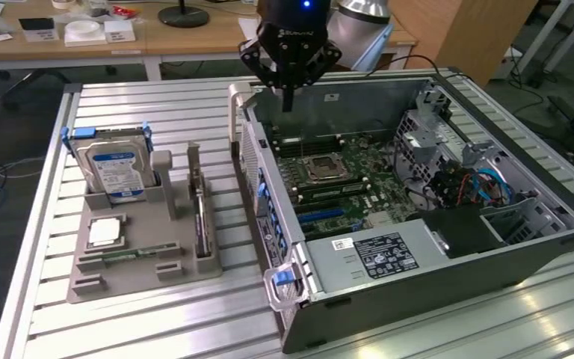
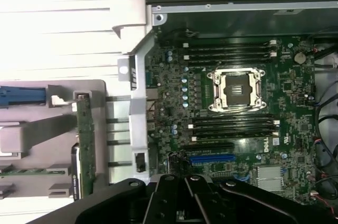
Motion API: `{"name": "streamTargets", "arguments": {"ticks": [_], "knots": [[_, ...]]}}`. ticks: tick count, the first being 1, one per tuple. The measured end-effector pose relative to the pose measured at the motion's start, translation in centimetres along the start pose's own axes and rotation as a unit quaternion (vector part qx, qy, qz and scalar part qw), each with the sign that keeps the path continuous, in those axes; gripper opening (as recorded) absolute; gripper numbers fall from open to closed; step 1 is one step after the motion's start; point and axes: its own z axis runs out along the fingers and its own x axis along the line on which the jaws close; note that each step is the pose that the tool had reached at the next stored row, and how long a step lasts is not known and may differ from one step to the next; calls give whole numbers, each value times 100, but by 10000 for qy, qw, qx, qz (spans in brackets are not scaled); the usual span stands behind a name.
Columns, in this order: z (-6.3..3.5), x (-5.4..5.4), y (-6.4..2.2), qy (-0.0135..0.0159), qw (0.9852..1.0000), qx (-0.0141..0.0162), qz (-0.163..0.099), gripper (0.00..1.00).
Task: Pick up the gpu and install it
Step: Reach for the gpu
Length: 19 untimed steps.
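One hand (image 1: 288, 105) on the scene, and it hung above the left part of the open computer case (image 1: 436, 277), fingers pressed together and pointing down, gripping nothing. One gpu (image 1: 200, 217) to report: it stood on its edge in the grey holder (image 1: 137, 280), in the slot on the side nearest the case, bracket end toward the desk's far edge, well apart from the hand. From the wrist view we caught its green board edge (image 2: 84, 145) running alongside the case wall.

We counted four parts in that holder. Besides the gpu there was one hard drive (image 1: 116, 170) with a blue-white label, upright at the far end, one silver processor chip (image 1: 105, 232) lying flat, and one narrow memory stick (image 1: 132, 254) lying just beside the chip on the near side.

The holder sat on the slatted desk (image 1: 167, 329) toward the exterior view's left, the case just beside it to the right. Inside the case we saw one motherboard (image 1: 367, 202), one square processor socket (image 2: 235, 89) with a bank of memory slots on each of two sides, and one blue expansion slot (image 2: 211, 157).
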Motion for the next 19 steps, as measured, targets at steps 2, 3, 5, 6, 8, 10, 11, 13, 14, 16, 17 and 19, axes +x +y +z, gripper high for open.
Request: {"name": "streamTargets", "arguments": {"ticks": [2,3,5,6,8,10,11,13,14,16,17,19], "knots": [[-1,72,-5,0,10000,0,1,11],[-2,110,-8,-1,10000,0,2,11],[-4,189,-14,-1,10000,-1,1,11],[-5,227,-17,-1,10000,0,2,11],[-7,308,-23,-1,10000,0,4,11],[-8,391,-30,-2,10000,-1,5,11],[-9,437,-33,-2,10000,0,6,11],[-11,515,-39,-2,10000,0,8,11],[-12,554,-42,-3,10000,0,9,11],[-14,634,-47,-3,10000,0,11,11],[-15,709,-53,-3,10000,0,14,11],[-18,815,-61,-3,10000,0,16,11]]}}
